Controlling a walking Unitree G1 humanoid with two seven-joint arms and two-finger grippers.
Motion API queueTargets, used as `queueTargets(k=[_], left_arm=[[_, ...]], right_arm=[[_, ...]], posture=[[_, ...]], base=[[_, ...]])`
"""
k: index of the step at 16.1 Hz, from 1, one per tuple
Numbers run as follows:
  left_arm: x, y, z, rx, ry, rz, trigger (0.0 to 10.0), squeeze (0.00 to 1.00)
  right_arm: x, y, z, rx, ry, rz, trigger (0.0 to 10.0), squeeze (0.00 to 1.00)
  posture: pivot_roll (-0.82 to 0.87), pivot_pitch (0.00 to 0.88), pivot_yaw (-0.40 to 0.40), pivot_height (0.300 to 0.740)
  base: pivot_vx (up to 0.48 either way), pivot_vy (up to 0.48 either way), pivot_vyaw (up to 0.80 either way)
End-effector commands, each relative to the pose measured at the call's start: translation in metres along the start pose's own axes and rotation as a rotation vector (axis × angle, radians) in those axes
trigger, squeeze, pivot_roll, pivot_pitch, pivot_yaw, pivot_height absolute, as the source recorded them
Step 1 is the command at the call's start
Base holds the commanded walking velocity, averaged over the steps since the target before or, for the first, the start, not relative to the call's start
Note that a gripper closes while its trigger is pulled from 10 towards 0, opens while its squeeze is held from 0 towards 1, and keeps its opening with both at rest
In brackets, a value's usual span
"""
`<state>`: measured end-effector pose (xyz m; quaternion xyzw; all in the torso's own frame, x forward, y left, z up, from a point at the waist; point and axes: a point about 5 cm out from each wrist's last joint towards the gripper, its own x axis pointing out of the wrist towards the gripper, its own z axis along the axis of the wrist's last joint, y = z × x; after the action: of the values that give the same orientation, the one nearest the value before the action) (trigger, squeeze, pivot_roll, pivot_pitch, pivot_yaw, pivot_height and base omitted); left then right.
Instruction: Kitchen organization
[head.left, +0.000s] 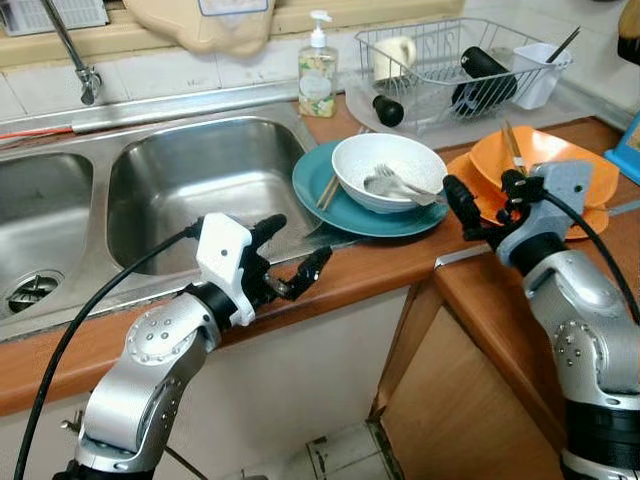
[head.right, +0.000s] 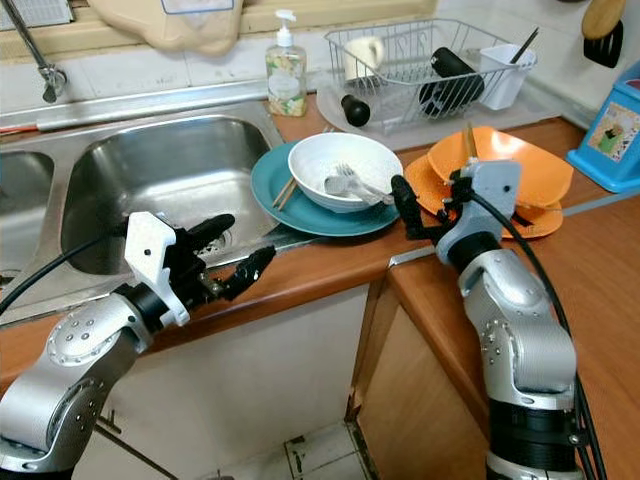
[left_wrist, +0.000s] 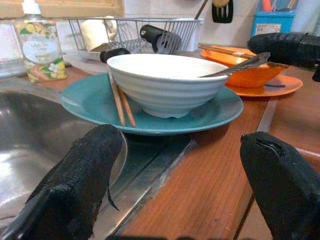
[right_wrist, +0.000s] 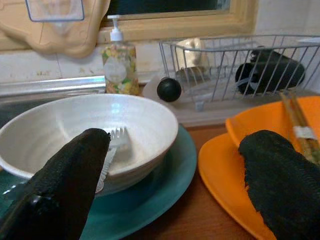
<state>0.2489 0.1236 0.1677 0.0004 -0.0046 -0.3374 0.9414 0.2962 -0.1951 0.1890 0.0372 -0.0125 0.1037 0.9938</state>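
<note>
A white bowl holding a metal fork stands on a teal plate at the sink's right rim. Wooden chopsticks lie on the plate's left side. To the right is an orange bowl on orange plates, with more chopsticks across it. My left gripper is open and empty over the counter edge, just in front of the teal plate. My right gripper is open and empty between the white bowl and the orange plates, level with their rims.
A double steel sink with a faucet lies to the left. Behind the plates are a soap bottle and a wire dish rack holding a cup and dark items. A blue box stands at the far right of the wooden counter.
</note>
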Motion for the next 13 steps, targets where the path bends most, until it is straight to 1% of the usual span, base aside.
queueTargets(k=[1, 4, 6, 9, 11, 13], left_arm=[[-0.002, -0.002, 0.003, 0.002, -0.005, -0.019, 10.0, 0.00], [-0.003, -0.001, 0.003, 0.005, -0.004, -0.023, 10.0, 0.00], [-0.004, -0.001, 0.004, 0.004, -0.005, -0.026, 10.0, 0.00], [-0.003, -0.001, 0.004, 0.005, -0.003, -0.032, 10.0, 0.00], [-0.003, -0.002, 0.003, 0.007, 0.000, -0.035, 10.0, 0.00], [-0.004, -0.002, 0.002, 0.008, 0.001, -0.036, 10.0, 0.00]], right_arm=[[0.004, 0.004, 0.005, -0.004, -0.019, 0.027, 10.0, 0.00], [0.006, 0.005, 0.005, -0.004, -0.021, 0.038, 10.0, 0.00], [0.006, 0.004, 0.010, 0.003, -0.039, 0.036, 10.0, 0.00], [0.004, 0.003, 0.016, -0.018, -0.048, 0.048, 10.0, 0.00], [0.003, 0.003, 0.012, -0.058, -0.015, 0.064, 10.0, 0.00], [0.003, 0.002, 0.009, -0.067, 0.000, 0.051, 10.0, 0.00]], posture=[[0.00, 0.000, 0.040, 0.740], [0.00, 0.000, 0.039, 0.740], [0.00, 0.000, 0.041, 0.740], [0.00, 0.000, 0.044, 0.740], [-0.01, 0.000, 0.043, 0.740], [0.00, 0.000, 0.043, 0.740]], base=[[0.000, 0.000, 0.00], [0.000, 0.000, 0.00], [0.000, 0.000, 0.00], [0.000, 0.000, 0.00], [0.000, 0.000, 0.00], [0.000, 0.000, 0.00]])
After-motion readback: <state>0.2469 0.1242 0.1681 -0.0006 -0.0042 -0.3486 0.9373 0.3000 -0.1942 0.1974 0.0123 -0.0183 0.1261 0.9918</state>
